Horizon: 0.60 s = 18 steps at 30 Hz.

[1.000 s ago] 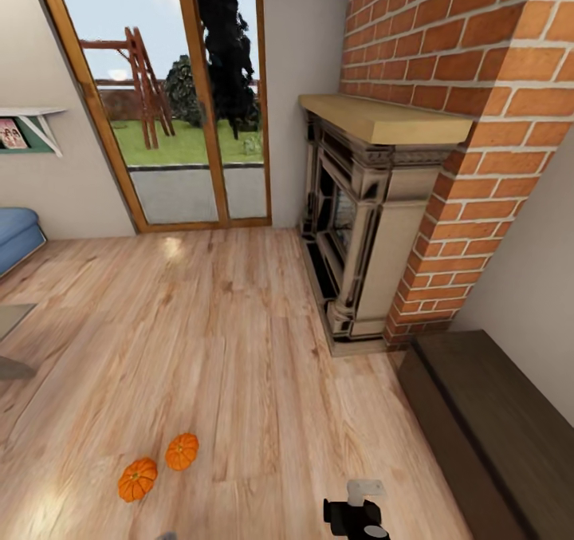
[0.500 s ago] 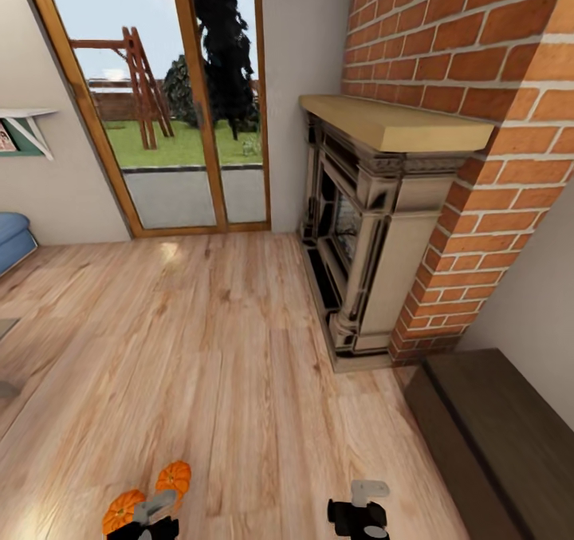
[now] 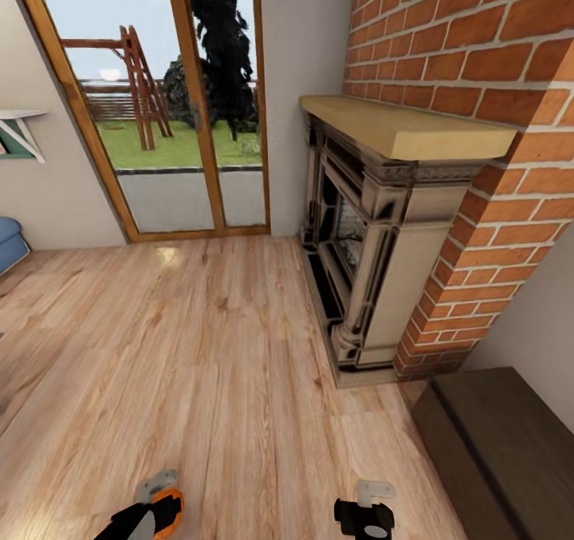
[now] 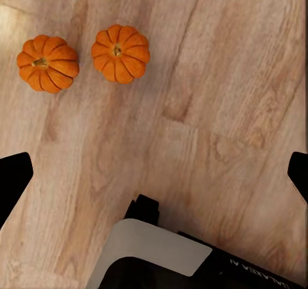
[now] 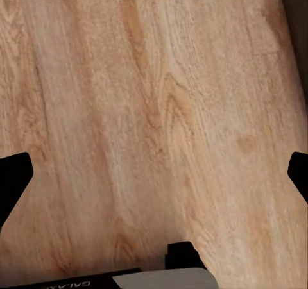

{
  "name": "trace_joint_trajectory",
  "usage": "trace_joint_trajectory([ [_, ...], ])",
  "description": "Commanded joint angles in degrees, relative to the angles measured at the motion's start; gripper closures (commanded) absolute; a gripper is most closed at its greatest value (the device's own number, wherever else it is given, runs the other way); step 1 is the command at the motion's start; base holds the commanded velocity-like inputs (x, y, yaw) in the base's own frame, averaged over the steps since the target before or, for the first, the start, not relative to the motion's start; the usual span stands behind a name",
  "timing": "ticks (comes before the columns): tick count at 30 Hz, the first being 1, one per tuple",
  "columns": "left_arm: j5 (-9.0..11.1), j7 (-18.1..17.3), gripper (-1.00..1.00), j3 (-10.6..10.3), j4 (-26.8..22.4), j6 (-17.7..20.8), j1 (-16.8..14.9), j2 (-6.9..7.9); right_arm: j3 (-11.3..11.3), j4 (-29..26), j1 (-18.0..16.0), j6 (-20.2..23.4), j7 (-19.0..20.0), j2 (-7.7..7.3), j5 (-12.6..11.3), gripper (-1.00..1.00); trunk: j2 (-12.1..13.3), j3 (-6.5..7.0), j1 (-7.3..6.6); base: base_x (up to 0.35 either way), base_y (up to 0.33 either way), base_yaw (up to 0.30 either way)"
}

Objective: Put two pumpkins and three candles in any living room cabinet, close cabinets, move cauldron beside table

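Two small orange pumpkins lie side by side on the wood floor, one (image 4: 48,63) next to the other (image 4: 120,52), both upright with stems up. My left gripper (image 4: 154,177) hangs above the floor a little away from them, open, with nothing between its fingers. In the head view the left arm covers most of them and just an orange sliver of pumpkin (image 3: 170,498) shows at the bottom edge. My right gripper (image 5: 154,173) is open over bare floor. The dark-brown cabinet (image 3: 498,444) stands low against the right wall, its front shut. Candles and cauldron are out of view.
A stone fireplace (image 3: 375,245) with a wooden mantel juts out of the brick chimney (image 3: 478,61) on the right, just beyond the cabinet. Glass doors (image 3: 159,109) fill the far wall. A blue sofa corner (image 3: 8,241) sits at the far left.
The whole view has moved forward, so the pumpkins slid to the bottom edge of the head view. My left arm has come into view over them.
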Motion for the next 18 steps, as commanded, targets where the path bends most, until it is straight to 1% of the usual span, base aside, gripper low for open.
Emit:
trace_joint_trajectory([
  [1,0.52,0.41,-1.0,-0.36,-0.11,0.05,0.0,0.04,0.45,0.01,-0.05,-0.37,-0.2,-0.01,-0.64,-1.0,-0.05,-0.07,0.03,0.184,0.034,0.0],
  [4,0.69,0.41,-1.0,-0.32,0.0,-0.8,0.03,0.01,0.44,-0.04,-0.05,-2.46,0.24,-0.03,-0.43,-1.0,-0.05,-0.07,0.03,0.182,0.094,0.0],
  [6,0.76,0.41,-1.0,-0.29,0.02,-0.95,0.07,0.1,0.44,-0.07,-0.05,-3.09,0.35,-0.04,-0.35,-1.0,-0.05,-0.07,0.03,0.197,0.152,0.0],
  [16,0.53,0.41,-1.0,-0.26,1.45,-1.12,0.09,0.07,0.44,-0.09,-0.05,-3.53,0.42,-0.04,-0.21,-1.0,-0.05,-0.07,0.03,0.261,0.162,0.0],
  [18,0.47,0.41,-1.0,-0.26,1.55,-1.16,0.1,0.01,0.44,-0.09,-0.05,-3.54,0.47,-0.07,-0.2,-1.0,-0.05,-0.07,0.03,0.151,0.088,0.0],
])
